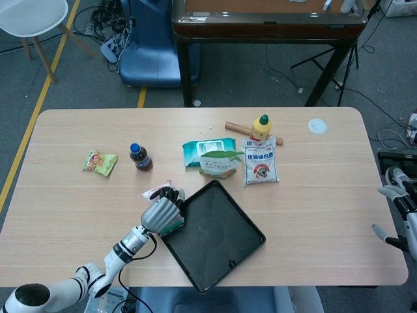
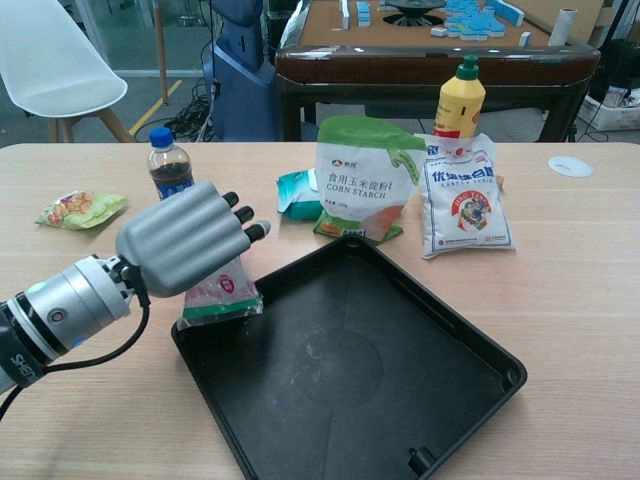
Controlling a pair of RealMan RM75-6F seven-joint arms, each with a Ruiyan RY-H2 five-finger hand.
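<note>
Black tray point(image 1: 215, 241) open and unobstructed, bare desk point(image 1: 326, 195) to its right, corn starch bag point(image 2: 360, 180), sugar bag point(image 2: 465, 200) and cola bottle point(image 2: 170, 165) crowding behind

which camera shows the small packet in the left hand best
The chest view. There the small packet hangs below the left hand at the black tray's left corner, its red label visible. In the head view only a pink edge and a green one peek out behind the hand.

Left hand point(image 2: 185, 238) reaches forward on an outstretched arm, back of the hand up, fingers point(image 2: 238, 214) curled downward. Right hand point(image 1: 399, 195) hangs off at the right edge, fingers apart.
</note>
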